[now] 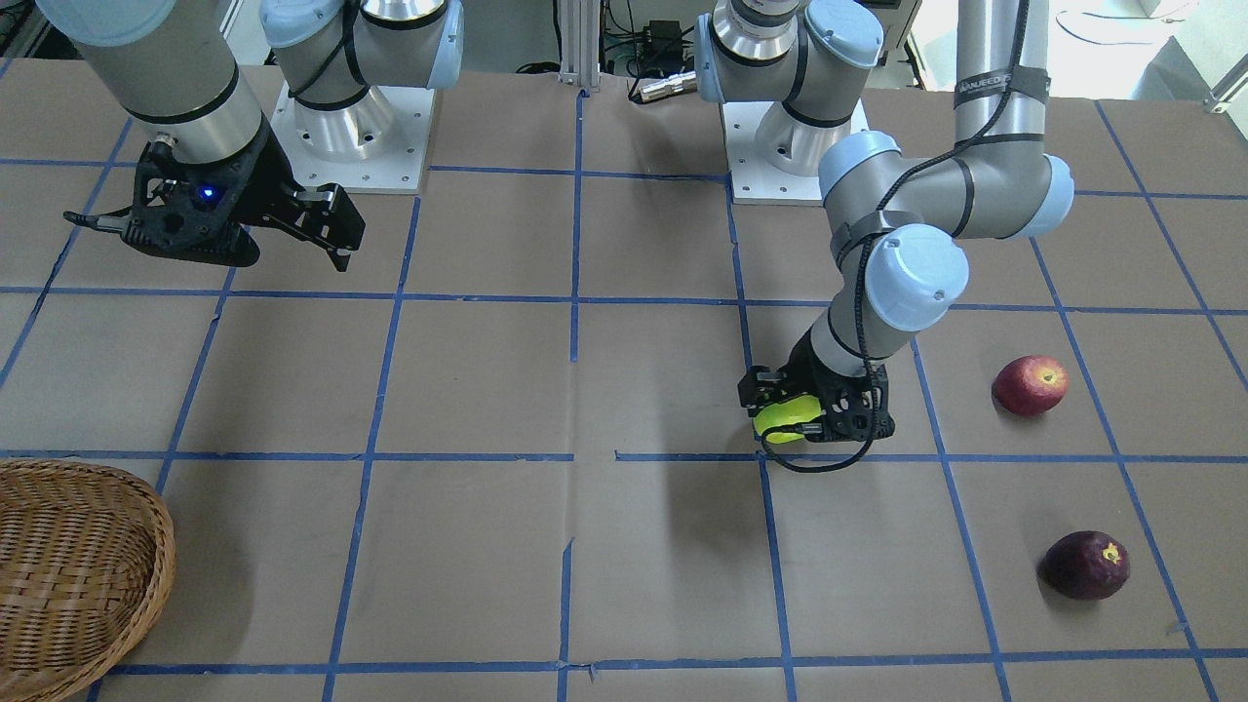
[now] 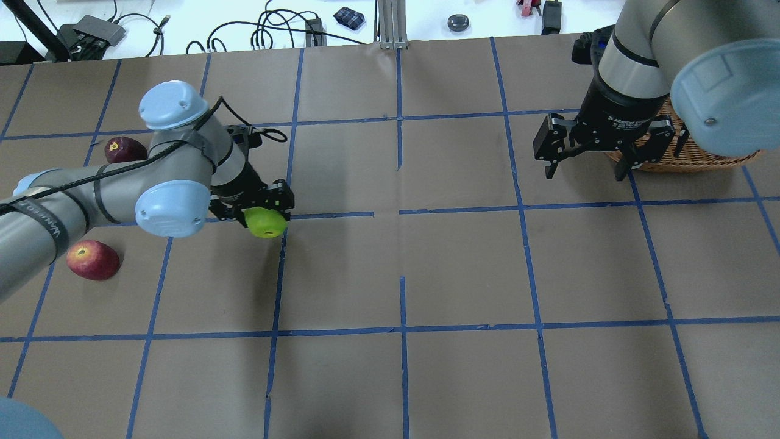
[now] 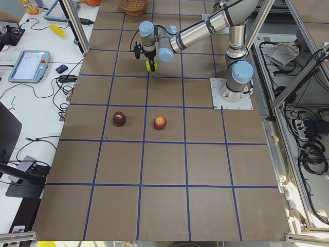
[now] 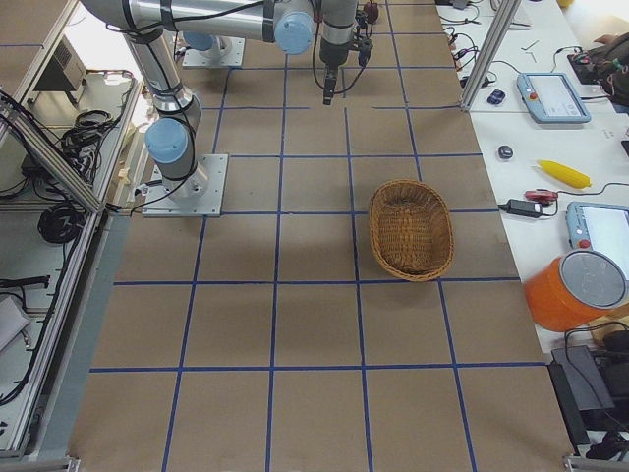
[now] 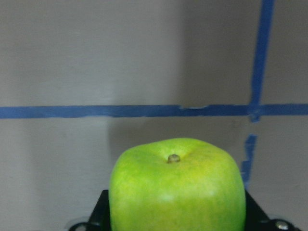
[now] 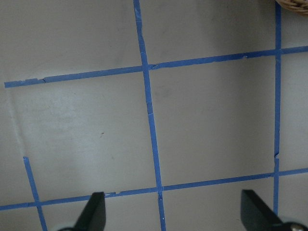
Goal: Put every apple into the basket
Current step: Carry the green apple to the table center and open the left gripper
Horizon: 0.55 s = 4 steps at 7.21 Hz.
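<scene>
My left gripper (image 2: 263,214) is shut on the yellow-green apple (image 2: 266,222) and holds it above the table, left of centre. The apple fills the bottom of the left wrist view (image 5: 178,187). The red apple (image 2: 92,260) and the dark maroon apple (image 2: 125,149) lie on the table on the far left, behind my left arm. The wicker basket (image 2: 688,158) stands at the far right, partly hidden by my right arm. My right gripper (image 2: 585,174) is open and empty, hovering just left of the basket.
The table is brown paper with a blue tape grid (image 2: 400,210). Cables and small devices (image 2: 268,33) lie beyond its far edge. The basket's rim shows in the top right corner of the right wrist view (image 6: 293,4).
</scene>
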Each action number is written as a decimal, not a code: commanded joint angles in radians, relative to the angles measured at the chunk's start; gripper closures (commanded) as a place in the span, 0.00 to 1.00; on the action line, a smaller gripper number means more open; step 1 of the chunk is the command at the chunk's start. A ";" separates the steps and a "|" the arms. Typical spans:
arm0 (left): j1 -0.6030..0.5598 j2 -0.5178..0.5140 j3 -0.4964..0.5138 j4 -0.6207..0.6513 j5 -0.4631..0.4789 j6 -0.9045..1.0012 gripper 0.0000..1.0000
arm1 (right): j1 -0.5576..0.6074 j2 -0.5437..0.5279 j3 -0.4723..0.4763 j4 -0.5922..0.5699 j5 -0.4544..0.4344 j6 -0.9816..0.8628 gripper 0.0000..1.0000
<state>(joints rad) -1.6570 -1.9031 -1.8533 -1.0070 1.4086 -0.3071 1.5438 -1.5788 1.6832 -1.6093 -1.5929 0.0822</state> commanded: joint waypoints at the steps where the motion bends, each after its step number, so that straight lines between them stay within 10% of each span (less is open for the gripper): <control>1: -0.150 -0.121 0.089 0.093 -0.141 -0.299 0.63 | -0.001 0.032 0.000 -0.035 0.004 0.002 0.00; 3: -0.188 -0.210 0.129 0.194 -0.151 -0.389 0.55 | -0.001 0.071 0.000 -0.087 0.014 -0.004 0.00; 4: -0.187 -0.188 0.122 0.186 -0.122 -0.356 0.01 | 0.001 0.077 0.000 -0.087 0.014 -0.016 0.00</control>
<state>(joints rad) -1.8350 -2.0906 -1.7354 -0.8307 1.2679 -0.6726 1.5433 -1.5132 1.6829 -1.6894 -1.5805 0.0759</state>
